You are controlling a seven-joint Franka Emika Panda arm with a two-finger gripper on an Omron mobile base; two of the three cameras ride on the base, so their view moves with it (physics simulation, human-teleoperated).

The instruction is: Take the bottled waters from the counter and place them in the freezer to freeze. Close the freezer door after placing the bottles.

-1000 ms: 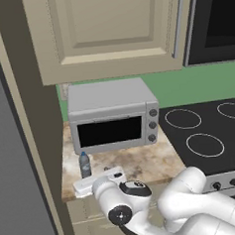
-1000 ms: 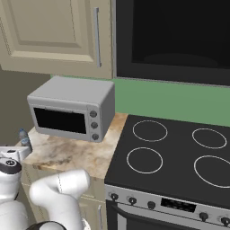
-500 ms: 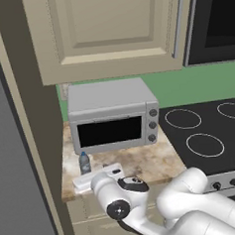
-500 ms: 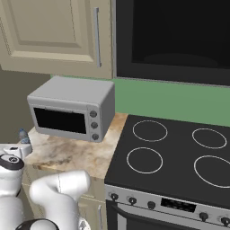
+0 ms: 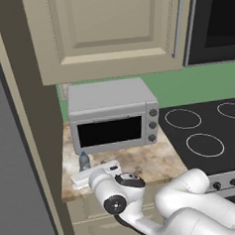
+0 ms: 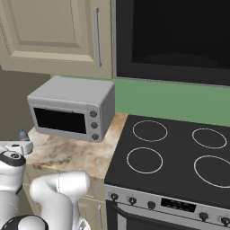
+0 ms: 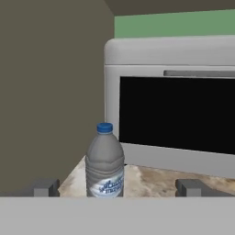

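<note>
The grey water bottle [image 7: 105,163] with a blue cap stands upright on the counter [image 5: 142,160], just in front of the toaster oven [image 5: 112,115] — its label print is too blurred to read. The gripper [image 7: 117,187] hangs wide apart, the bottle still ahead of its tips, untouched.

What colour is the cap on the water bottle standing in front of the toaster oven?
Blue, clearest in the hand view, on the grey bottle.
</note>
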